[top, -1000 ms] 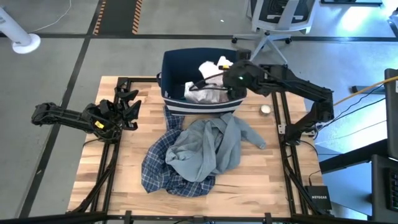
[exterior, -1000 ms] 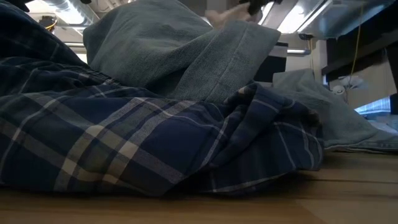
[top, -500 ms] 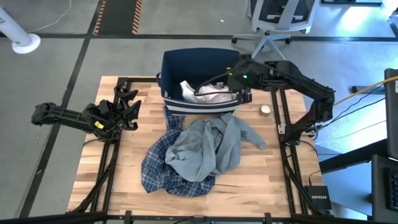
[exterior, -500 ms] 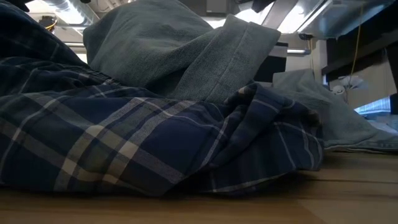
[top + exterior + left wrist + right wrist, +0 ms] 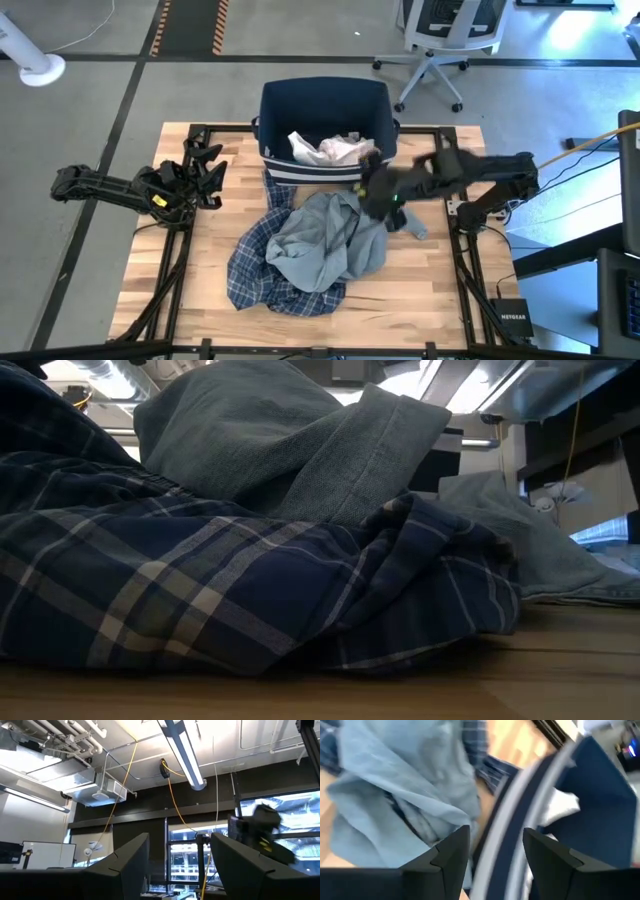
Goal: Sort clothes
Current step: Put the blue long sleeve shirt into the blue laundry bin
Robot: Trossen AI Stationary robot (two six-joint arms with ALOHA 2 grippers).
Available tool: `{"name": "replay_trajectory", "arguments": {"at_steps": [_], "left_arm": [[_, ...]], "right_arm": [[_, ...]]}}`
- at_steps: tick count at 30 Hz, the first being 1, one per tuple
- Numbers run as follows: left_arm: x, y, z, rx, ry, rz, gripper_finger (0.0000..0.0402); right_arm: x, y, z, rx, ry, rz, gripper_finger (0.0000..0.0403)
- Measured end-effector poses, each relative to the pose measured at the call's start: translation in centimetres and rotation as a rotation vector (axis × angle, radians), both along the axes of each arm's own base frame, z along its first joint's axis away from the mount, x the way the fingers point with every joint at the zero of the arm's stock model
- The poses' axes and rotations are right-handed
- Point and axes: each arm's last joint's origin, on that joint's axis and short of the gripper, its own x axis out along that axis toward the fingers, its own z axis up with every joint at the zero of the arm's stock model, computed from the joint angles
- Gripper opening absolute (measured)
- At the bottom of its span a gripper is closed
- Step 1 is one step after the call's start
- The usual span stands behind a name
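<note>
Blurred dark right gripper (image 5: pixel 375 195), fingers apart and empty, over light grey-blue garment (image 5: pixel 325 238); plaid shirt (image 5: pixel 262 270) half buried beneath. Left gripper (image 5: pixel 205 172) spread, idle.

The right end effector (image 5: pixel 372 197) has swung out of the bin (image 5: pixel 325 100), nearer, to the grey-blue garment (image 5: pixel 330 237), fingers apart and empty; the pale pieces (image 5: pixel 325 149) it held over the bin now lie inside.

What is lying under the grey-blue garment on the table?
The blue-and-white plaid shirt lies under the grey-blue garment, showing at its left and front edges. Anything beneath the covered middle cannot be seen.
</note>
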Motion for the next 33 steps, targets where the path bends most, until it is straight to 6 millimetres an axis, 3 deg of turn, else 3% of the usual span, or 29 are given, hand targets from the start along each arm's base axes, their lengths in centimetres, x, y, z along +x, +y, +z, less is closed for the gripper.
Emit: {"name": "replay_trajectory", "arguments": {"at_steps": [9, 18, 27, 33], "left_arm": [[0.0, 0.0, 0.0, -0.002, -0.002, -0.003, 0.0208], [0.0, 0.0, 0.0, -0.002, -0.002, -0.002, 0.0208], [0.0, 0.0, 0.0, -0.002, -0.001, -0.002, 0.0208], [0.0, 0.0, 0.0, -0.002, -0.002, -0.002, 0.0208]], "right_arm": [[1.5, 4.5, -8.1, -0.026, 0.094, 0.13, 0.0202], [-0.4, 6.6, -16.8, 0.012, 0.31, 0.243, 0.0202], [-1.0, 6.9, -20.7, -0.02, 0.288, 0.293, 0.0202], [-1.2, 6.5, -21.7, -0.099, 0.276, 0.289, 0.0201]]}}
